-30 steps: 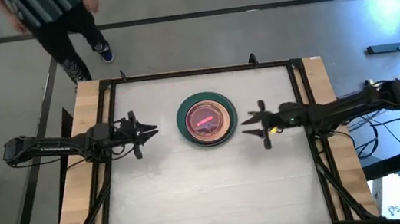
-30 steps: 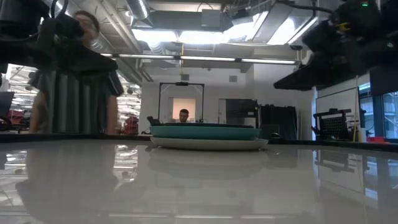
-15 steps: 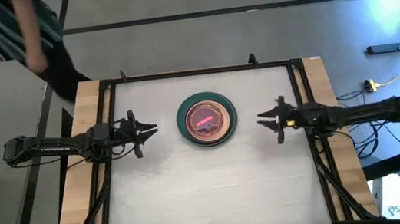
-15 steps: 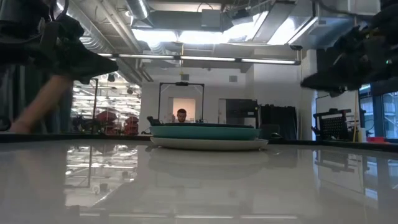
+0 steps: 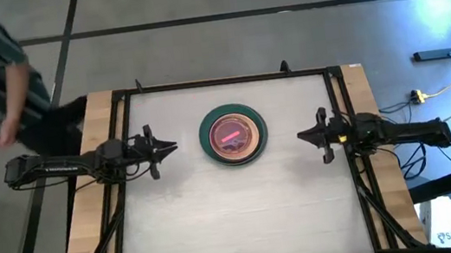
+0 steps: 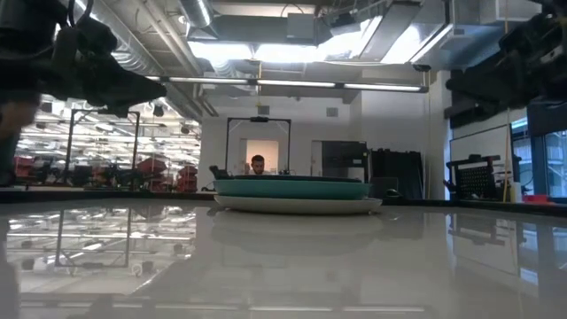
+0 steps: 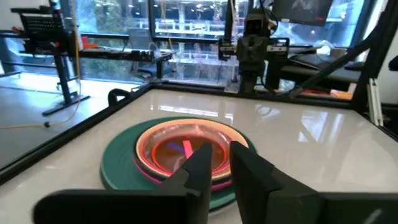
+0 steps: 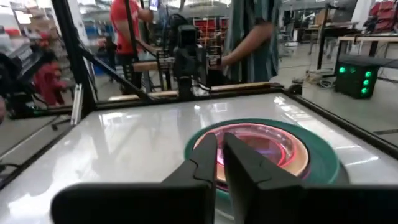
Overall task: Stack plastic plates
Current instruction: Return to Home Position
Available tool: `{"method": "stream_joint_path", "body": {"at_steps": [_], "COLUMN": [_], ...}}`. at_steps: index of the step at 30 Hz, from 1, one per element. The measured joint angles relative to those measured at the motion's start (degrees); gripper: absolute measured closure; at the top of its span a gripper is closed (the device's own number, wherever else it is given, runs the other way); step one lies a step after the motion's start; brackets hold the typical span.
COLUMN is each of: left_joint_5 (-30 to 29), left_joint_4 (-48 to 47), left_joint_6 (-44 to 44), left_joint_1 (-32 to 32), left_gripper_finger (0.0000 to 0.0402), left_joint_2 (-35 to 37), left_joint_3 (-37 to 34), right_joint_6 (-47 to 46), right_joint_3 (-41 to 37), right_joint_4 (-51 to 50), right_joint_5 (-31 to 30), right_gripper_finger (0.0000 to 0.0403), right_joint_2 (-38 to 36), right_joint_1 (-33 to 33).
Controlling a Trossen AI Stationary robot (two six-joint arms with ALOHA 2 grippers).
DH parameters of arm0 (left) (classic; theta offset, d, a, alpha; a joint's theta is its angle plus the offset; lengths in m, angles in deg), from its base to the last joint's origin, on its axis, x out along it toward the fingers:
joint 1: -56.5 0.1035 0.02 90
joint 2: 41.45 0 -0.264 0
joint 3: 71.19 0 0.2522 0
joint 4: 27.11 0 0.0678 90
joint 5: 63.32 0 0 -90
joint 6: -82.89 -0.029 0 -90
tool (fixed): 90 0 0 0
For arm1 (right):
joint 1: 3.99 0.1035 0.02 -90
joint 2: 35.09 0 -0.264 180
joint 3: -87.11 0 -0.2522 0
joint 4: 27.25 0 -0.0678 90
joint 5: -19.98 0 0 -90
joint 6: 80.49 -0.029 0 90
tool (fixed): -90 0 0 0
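As the stack of plastic plates (image 5: 233,134) sits mid-table between the arms, the right gripper (image 5: 302,136) should retreat level, clear of its rim. It and the left gripper (image 5: 173,145) have jaws nearly closed, empty.

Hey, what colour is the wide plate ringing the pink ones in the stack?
Dark teal. That plate shows best in the left wrist view.

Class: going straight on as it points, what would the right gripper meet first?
Probably the left gripper; the right gripper is high enough to pass above the plate stack.
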Motion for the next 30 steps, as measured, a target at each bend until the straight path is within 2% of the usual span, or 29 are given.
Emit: {"method": "stream_joint_path", "body": {"at_steps": [7,10,17,30], "left_joint_5": [0.8,-0.7,-1.6,-1.6], "left_joint_4": [-6.5,-9.8,-10.2,-10.2], "left_joint_6": [0.2,0.6,3.1,3.2], "left_joint_1": [0.1,0.1,0.1,0.1], "left_gripper_finger": [0.0398,0.039,0.0372,0.0369], "left_joint_2": [7.7,10.3,10.5,10.5], "left_joint_3": [0.0,0.0,0.0,0.0], "right_joint_6": [1.1,1.2,1.2,1.2], "right_joint_3": [-0.4,-0.4,-0.4,-0.4], "right_joint_4": [0.7,0.7,0.7,0.6], "right_joint_5": [0.6,0.9,1.0,1.0], "right_gripper_finger": [0.0375,0.0375,0.0375,0.0374], "right_joint_2": [1.2,1.2,1.2,1.2], "right_joint_1": [0.0,0.0,0.0,0.0]}}
